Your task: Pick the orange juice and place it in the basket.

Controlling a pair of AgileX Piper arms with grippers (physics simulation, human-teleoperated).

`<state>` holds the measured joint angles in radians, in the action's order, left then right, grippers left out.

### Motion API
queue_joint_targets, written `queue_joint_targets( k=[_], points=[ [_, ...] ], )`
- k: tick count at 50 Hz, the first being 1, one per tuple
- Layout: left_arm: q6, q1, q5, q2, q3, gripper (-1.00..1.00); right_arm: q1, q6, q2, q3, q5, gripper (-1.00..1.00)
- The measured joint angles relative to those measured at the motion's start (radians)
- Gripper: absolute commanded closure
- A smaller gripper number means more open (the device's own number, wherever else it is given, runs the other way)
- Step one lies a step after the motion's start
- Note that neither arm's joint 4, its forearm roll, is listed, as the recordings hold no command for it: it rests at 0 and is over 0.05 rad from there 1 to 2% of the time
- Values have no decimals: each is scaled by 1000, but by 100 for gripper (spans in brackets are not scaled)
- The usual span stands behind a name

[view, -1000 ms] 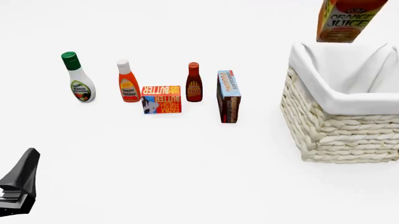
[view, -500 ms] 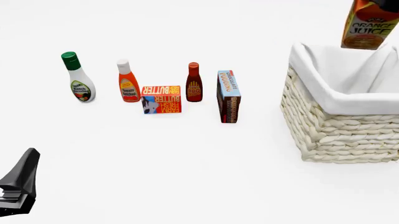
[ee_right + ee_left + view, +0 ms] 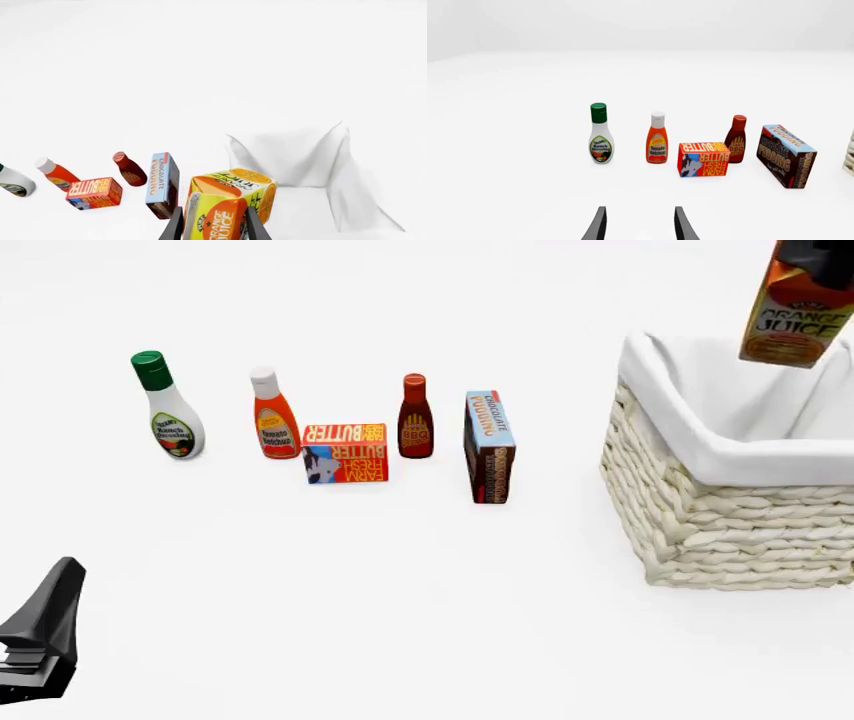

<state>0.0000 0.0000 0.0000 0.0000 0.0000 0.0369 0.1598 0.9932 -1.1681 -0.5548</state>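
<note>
The basket [image 3: 727, 510] stands at the right side of the table [image 3: 441, 570], its white cloth liner [image 3: 747, 420] folded over the woven rim. What shows of its inside is bare cloth; the bottom is partly hidden in the front view, and in the right wrist view only white liner is visible inside it.

The orange juice [image 3: 798, 310] hangs in the air above the far right part of the basket, tilted slightly, its lower end above the rim and not touching the liner. In the right wrist view the right gripper [image 3: 212, 225] has its two fingers pressed against opposite sides of the carton, clamped on it.

To the left of the basket, well apart from it, the other groceries stand in a loose row: a ranch dressing bottle [image 3: 168, 408], a ketchup bottle [image 3: 274, 415], a butter box [image 3: 344, 453], a barbecue sauce bottle [image 3: 415, 418] and a chocolate pudding box [image 3: 489, 446].

The left gripper [image 3: 639, 224] sits low at the near left of the table, its fingers apart with nothing between them.

Compared with half a second ago, the carton has shifted a little to the right and slightly lower, further over the basket. The row of groceries, the basket and the left arm are where they were.
</note>
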Motion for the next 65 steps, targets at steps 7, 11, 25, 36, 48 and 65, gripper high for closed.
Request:
queue_joint_targets(
  k=[7, 11, 25, 36, 48, 65],
  points=[
    [0, 0, 0, 0, 0, -100, -13, 12, 19, 26, 44, 100],
    [0, 0, 0, 0, 0, -100, -23, 20, 29, 46, 73, 100],
    [0, 0, 0, 0, 0, -100, -67, 30, 66, 102, 160, 100],
    [0, 0, 0, 0, 0, -100, -105, 27, 105, 139, 233, 100],
    [0, 0, 0, 0, 0, -100, -130, 30, 155, 177, 307, 100],
    [0, 0, 0, 0, 0, -100, -162, 30, 220, 209, 378, 100]
  ],
)
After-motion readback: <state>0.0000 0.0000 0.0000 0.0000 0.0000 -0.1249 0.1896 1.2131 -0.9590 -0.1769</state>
